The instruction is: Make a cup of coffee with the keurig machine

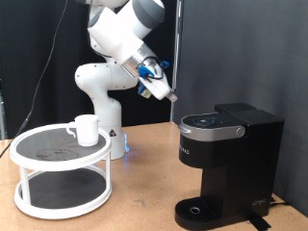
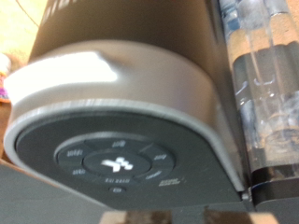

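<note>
The keurig machine (image 1: pixel 226 164) stands at the exterior view's right: boxy, matte black, lid down, with a round drip base (image 1: pixel 197 209). My gripper (image 1: pixel 170 96) hangs just above and to the left of its lid, pointing down at it, holding nothing; the fingers look pressed together. The wrist view is filled by the machine's rounded top (image 2: pixel 121 140) with its ring of buttons (image 2: pixel 117 161) and the clear water tank (image 2: pixel 266 84); my fingertips show at its bottom edge. The white cup (image 1: pixel 86 129) stands upright on a rack at the left, far from the gripper.
A white two-tier round rack (image 1: pixel 60 181) with dark mesh shelves stands at the exterior view's left and carries the cup on its top shelf. The arm's white base (image 1: pixel 104 120) stands behind it. Bare wooden table (image 1: pixel 144 192) lies between rack and machine.
</note>
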### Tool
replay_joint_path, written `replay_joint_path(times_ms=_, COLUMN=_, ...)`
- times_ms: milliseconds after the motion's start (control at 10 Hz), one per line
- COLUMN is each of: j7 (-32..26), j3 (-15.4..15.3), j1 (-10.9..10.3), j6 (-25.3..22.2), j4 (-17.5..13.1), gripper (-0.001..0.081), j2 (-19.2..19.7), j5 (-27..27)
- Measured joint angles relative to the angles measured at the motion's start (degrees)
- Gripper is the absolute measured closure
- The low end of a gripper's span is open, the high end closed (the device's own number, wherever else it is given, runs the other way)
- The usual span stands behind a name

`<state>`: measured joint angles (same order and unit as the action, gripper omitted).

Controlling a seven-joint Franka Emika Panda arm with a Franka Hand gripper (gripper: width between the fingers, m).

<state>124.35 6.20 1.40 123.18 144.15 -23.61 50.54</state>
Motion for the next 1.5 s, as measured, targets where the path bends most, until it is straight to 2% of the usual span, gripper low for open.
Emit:
replay_joint_path(times_ms=300, j7=1.25, j3=1.71, j1=2.49, j6=-4.78, j4=3.08, gripper=0.0806, j2=-5.24, j5=-1.78)
replay_joint_path(times_ms=400, j7=1.25, j3=2.15, j1=2.67, j6=-5.44, j4=4.28, gripper=0.0806, j2=-7.09, j5=-1.78)
replay_joint_path(times_ms=600, j7=0.24, j3=2.55, j1=2.67, j6=-6.73, j4=4.23, gripper=0.0806, j2=-6.82, j5=-2.85)
replay_joint_path(times_ms=900, j7=-3.83, j3=8.19, j1=4.17, j6=-17.31, j4=2.48, gripper=0.0806, j2=-7.32, j5=-8.13)
replay_joint_path(times_ms=1100, j7=-6.63, j3=11.98, j1=5.50, j6=-21.68, j4=0.73, gripper=0.0806, j2=-7.54, j5=-10.03)
replay_joint_path(times_ms=1300, j7=-8.58, j3=15.55, j1=6.57, j6=-27.67, j4=-1.94, gripper=0.0806, j2=-7.50, j5=-14.33)
replay_joint_path(times_ms=1400, j7=-9.08, j3=16.35, j1=6.80, j6=-29.46, j4=-2.83, gripper=0.0806, j2=-7.16, j5=-15.34)
replay_joint_path(times_ms=1500, j7=-9.08, j3=16.30, j1=6.80, j6=-29.21, j4=-2.68, gripper=0.0806, j2=-7.10, j5=-15.18)
